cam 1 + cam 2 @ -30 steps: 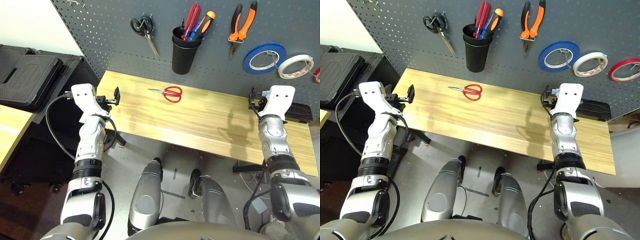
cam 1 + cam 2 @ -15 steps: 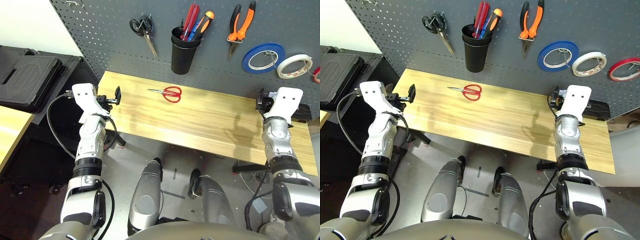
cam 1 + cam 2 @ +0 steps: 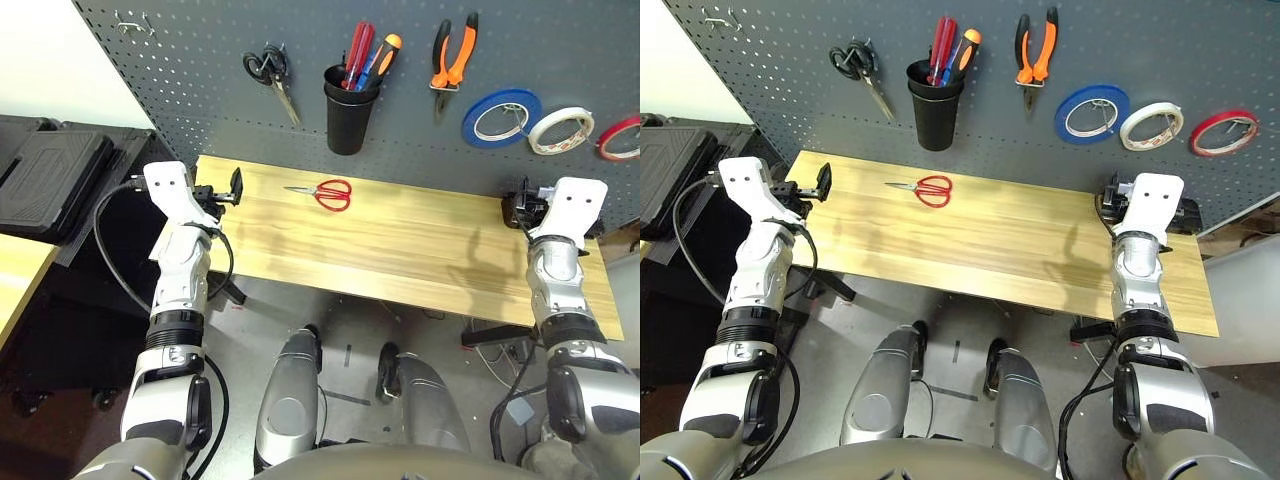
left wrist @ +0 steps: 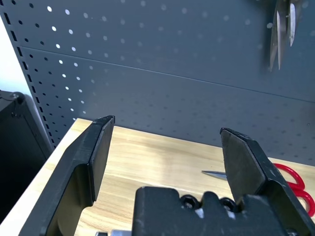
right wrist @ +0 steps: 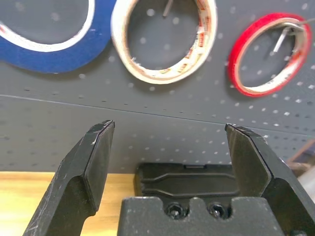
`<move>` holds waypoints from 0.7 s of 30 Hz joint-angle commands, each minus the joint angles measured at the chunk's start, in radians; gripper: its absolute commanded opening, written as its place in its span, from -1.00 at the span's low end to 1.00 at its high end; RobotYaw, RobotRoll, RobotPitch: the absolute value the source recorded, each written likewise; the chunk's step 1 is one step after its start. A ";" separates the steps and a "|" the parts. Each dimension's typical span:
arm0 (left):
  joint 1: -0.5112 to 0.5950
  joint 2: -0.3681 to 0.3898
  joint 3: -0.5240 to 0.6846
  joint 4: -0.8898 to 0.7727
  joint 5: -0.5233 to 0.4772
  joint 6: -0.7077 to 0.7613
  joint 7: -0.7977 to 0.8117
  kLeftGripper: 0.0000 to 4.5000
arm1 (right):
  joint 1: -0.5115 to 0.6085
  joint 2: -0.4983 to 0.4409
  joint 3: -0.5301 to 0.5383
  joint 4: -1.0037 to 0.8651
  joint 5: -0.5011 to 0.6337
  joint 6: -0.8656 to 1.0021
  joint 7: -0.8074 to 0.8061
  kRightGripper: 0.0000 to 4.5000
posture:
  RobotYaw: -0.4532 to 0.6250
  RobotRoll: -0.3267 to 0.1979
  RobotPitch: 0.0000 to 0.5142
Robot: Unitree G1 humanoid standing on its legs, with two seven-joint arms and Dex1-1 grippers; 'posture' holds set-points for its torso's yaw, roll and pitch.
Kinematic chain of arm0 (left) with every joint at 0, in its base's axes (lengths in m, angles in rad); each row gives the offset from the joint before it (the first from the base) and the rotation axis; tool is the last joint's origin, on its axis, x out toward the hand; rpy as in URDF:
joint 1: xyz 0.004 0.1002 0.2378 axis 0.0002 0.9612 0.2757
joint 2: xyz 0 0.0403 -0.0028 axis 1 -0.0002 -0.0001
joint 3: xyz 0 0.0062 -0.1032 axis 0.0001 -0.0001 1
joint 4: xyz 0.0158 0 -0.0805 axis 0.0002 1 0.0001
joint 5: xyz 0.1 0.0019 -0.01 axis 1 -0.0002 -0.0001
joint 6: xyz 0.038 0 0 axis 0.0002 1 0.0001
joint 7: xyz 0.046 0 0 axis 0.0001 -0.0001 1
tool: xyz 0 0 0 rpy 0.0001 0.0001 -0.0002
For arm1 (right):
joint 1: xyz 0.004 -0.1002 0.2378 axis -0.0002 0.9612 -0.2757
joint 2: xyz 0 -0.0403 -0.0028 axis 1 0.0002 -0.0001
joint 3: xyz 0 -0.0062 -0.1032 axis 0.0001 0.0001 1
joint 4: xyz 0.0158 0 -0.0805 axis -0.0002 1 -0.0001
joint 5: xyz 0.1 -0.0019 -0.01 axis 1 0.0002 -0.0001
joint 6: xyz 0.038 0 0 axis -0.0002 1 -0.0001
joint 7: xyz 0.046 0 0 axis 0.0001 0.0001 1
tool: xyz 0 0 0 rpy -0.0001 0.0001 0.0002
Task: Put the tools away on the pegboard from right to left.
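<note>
one pair of slim, stiff red-handled scissors should grip best at its loops; both end effectors are spread.

At your far left, a pale, brightly lit wall meets a dark stand; it seems to have casters, though shadow blurs them. Before you is a light wood-grain table, over a grey floor with dark strips of what may be tape.

Silver arms w/ blk cables
</note>
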 commanded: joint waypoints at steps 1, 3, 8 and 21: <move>0.035 0.002 -0.017 0.014 0.015 -0.003 -0.006 0.98 | 0.034 -0.007 0.021 -0.010 -0.003 0.033 0.066 1.00 | 0.37 0.25 -0.30; 0.043 0.004 -0.026 0.020 0.027 0.005 -0.001 0.98 | 0.032 -0.012 0.035 -0.011 -0.009 0.050 0.098 1.00 | 0.37 0.25 -0.29; 0.052 0.005 -0.034 0.038 0.042 0.032 0.018 0.98 | 0.014 -0.018 0.072 -0.018 -0.027 0.132 0.164 1.00 | 0.37 0.25 -0.27; 0.085 -0.006 -0.043 -0.001 0.049 0.061 0.037 0.98 | -0.024 -0.028 0.124 -0.024 -0.057 0.231 0.245 1.00 | 0.40 0.25 -0.15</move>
